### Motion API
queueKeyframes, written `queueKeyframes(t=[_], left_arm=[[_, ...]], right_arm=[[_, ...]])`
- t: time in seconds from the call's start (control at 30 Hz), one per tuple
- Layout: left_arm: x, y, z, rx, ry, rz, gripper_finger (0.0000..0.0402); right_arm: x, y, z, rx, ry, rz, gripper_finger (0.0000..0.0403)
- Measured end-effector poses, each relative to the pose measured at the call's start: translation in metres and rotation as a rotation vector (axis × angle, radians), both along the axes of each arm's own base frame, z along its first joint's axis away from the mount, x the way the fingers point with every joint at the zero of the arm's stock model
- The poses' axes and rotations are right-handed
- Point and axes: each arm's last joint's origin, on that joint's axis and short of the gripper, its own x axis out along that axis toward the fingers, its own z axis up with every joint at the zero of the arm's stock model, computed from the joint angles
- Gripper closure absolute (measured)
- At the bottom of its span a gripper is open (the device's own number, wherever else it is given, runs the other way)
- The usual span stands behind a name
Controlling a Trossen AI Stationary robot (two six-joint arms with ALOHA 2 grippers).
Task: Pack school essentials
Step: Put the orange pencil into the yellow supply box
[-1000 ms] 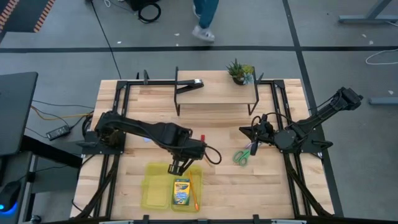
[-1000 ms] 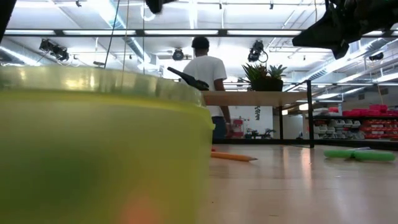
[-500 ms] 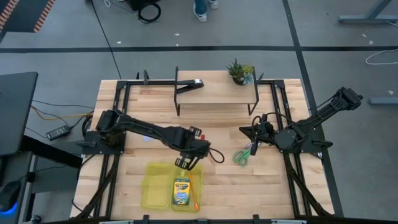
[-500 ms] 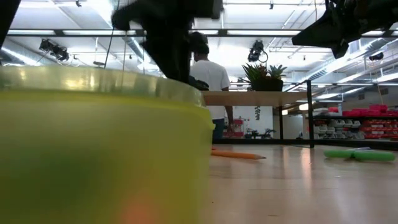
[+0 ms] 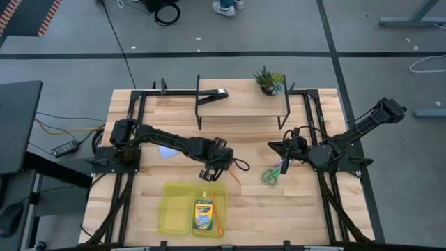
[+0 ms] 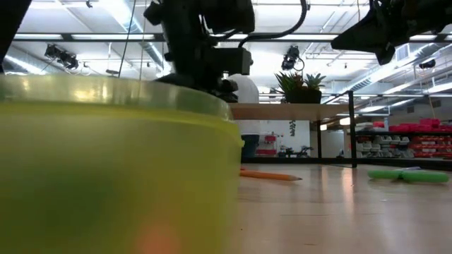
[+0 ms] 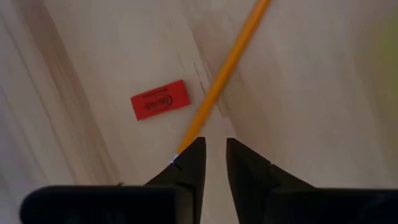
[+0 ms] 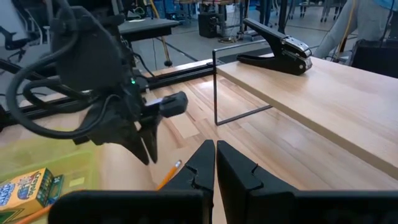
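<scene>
Wooden table (image 5: 313,202), a yellow-green bin (image 5: 174,209) at its front-left holding the crayon box (image 5: 203,215); pencil pickup pending.
Left gripper (image 5: 215,169) hangs over the loose orange pencil (image 7: 225,73), fingers a narrow gap apart, the red eraser (image 7: 160,99) beside it. A descent off the pencil's line may roll it away. Green-handled scissors (image 5: 272,172) lie just beside the idle right gripper (image 5: 285,148), its fingers nearly together.

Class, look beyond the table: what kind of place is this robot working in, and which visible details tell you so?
Most likely a robotics lab or workshop in a large industrial hall. The wooden table carries two mounted arms, the low view shows ceiling light strips and red storage shelving, and cables trail over the grey floor.
</scene>
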Motion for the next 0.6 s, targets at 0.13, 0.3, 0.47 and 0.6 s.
queueKeyframes(t=[0.13, 0.3, 0.47, 0.6], left_arm=[[-0.001, 0.006, -0.008, 0.01, -0.01, -0.016, 0.0331], [-0.002, 0.012, -0.017, 0.028, -0.021, -0.052, 0.0304], [-0.005, 0.02, -0.025, 0.03, -0.023, -0.037, 0.0268], [-0.008, 0.025, -0.032, 0.031, -0.018, -0.025, 0.0257]], right_arm=[[0.0, 0.0, 0.0, 0.0, -0.001, 0.0, 0.038], [0.0, 0.0, 0.0, 0.0, 0.0, 0.0, 0.038], [0.0, 0.0, 0.0, 0.0, 0.0, 0.0, 0.038], [0.0, 0.0, 0.0, 0.0, 0.0, 0.0, 0.038]])
